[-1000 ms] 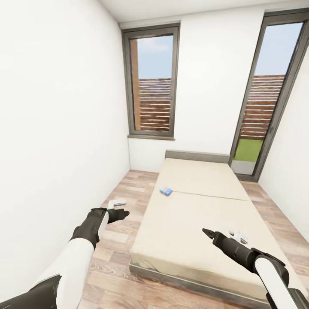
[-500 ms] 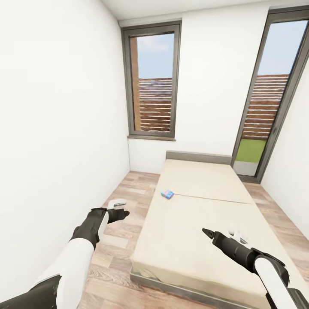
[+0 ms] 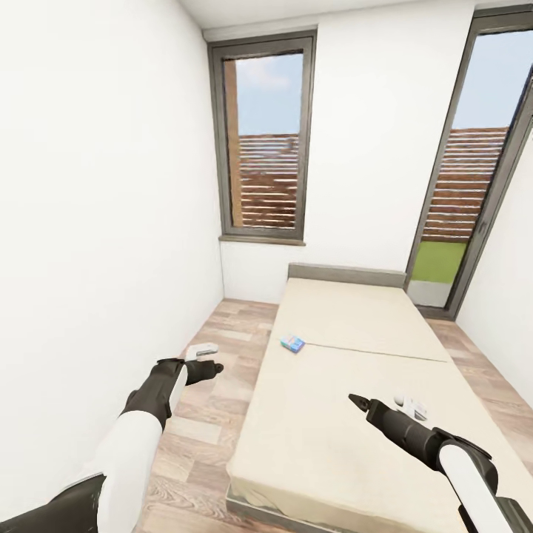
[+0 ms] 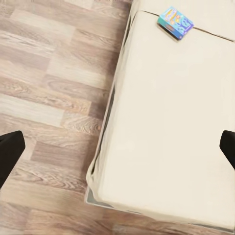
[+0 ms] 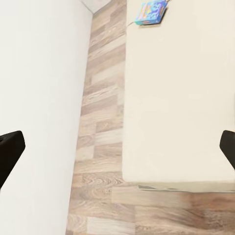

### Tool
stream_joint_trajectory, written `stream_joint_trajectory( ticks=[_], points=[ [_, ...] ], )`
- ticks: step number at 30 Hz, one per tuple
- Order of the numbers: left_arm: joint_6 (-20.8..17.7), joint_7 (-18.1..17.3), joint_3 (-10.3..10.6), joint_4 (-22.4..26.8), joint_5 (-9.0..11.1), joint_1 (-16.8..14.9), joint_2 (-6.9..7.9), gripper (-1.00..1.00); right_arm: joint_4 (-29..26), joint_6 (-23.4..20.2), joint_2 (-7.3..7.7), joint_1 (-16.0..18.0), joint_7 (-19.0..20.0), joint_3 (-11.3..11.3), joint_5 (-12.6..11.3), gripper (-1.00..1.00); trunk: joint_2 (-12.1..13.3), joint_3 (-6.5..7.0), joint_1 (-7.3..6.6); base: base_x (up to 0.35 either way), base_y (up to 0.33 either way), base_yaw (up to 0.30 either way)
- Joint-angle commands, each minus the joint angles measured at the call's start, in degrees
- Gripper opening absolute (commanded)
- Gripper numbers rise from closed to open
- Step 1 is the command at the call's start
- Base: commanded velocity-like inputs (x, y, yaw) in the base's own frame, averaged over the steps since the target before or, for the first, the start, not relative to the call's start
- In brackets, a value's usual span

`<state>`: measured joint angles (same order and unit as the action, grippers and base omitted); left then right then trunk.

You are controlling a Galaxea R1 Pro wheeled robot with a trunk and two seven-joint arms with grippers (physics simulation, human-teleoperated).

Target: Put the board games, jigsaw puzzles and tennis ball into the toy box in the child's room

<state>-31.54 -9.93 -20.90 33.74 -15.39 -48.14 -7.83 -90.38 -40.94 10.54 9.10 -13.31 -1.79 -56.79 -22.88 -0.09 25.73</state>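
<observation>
Early stage: blue board game point(image 3: 293, 343) lay unpicked on bed point(image 3: 355, 414); left gripper point(image 3: 209, 368) and right gripper point(image 3: 358, 402) spread wide, empty.

A small flat blue printed board-game box point(image 3: 293, 343) lies askew near the left edge of the low beige-covered bed with dark grey frame point(image 3: 355, 414), beside the crease across the mattress.

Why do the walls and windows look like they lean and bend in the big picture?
Head view: wide-angle stretch tilts the window frames outward; light is flat, with hardly a shadow on the bed. Left wrist view: the blue box is sharp, the fingertips plain black.
</observation>
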Motion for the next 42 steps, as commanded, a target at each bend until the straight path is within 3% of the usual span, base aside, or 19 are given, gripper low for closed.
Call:
stream_joint_trajectory(
  ticks=[1, 24, 42],
  points=[
    [-0.2, -0.5, -0.5, 0.1, -0.6, 0.0, -0.08, 1.00, -0.1, -0.2, 0.01, 0.0, -0.5, 0.0, -0.6, 1.00, 0.0, 0.00, 0.05, 0.243, 0.081, -0.126],
    [-0.2, -0.5, -0.5, 0.1, -0.6, 0.0, -0.08, 1.00, -0.1, -0.1, 0.01, 0.0, -0.5, 0.1, -0.6, 1.00, 0.0, 1.04, 0.05, 0.078, 0.033, -0.215],
    [-0.3, -0.7, -0.5, 0.1, -0.6, 0.0, -0.08, 1.00, -0.1, -0.1, -0.02, 0.0, -0.5, 0.1, -0.6, 1.00, 0.0, 1.16, 0.05, 0.070, 0.119, -0.030]
  ],
)
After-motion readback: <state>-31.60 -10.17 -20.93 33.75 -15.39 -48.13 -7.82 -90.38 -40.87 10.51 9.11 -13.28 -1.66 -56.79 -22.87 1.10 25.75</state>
